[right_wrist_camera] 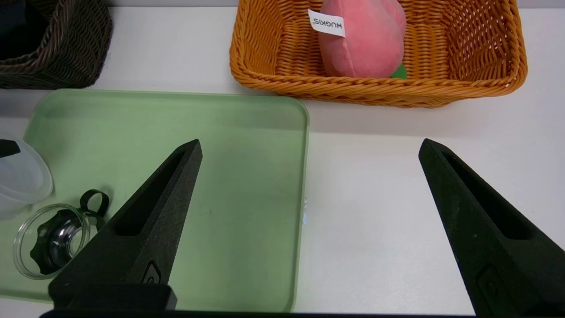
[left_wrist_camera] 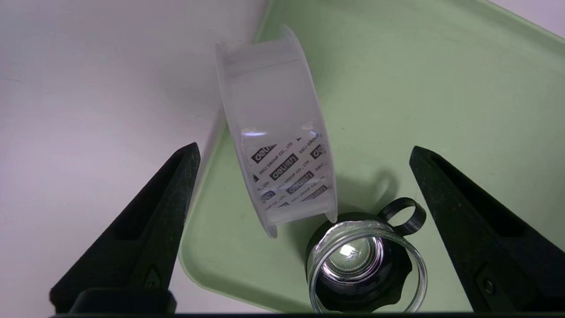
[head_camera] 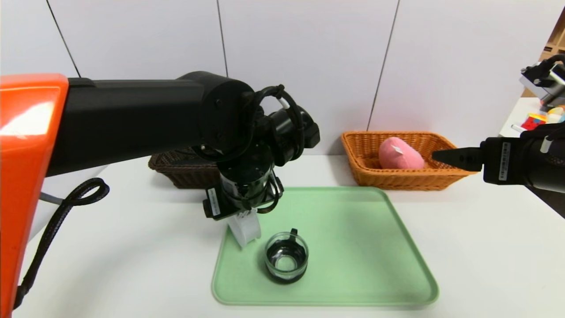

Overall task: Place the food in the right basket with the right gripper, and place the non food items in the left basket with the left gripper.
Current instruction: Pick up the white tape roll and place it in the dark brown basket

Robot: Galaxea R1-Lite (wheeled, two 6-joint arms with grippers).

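A white spool (head_camera: 244,229) (left_wrist_camera: 273,132) stands on edge at the left rim of the green tray (head_camera: 353,247). My left gripper (head_camera: 245,212) (left_wrist_camera: 303,148) hangs just above it, open, with a finger on either side and not touching it. A clear glass cup with a black handle (head_camera: 286,260) (left_wrist_camera: 366,265) stands upright beside the spool. The pink plush peach (head_camera: 399,154) (right_wrist_camera: 362,39) lies in the orange-tan right basket (head_camera: 366,176) (right_wrist_camera: 375,86). My right gripper (head_camera: 441,157) (right_wrist_camera: 310,141) hovers open and empty in front of that basket, over the tray's right edge.
The dark brown left basket (head_camera: 176,170) (right_wrist_camera: 53,44) stands at the back left, partly hidden by my left arm. White table (head_camera: 485,247) surrounds the tray. A side table with colourful objects (head_camera: 543,119) is at the far right. A wall runs behind the baskets.
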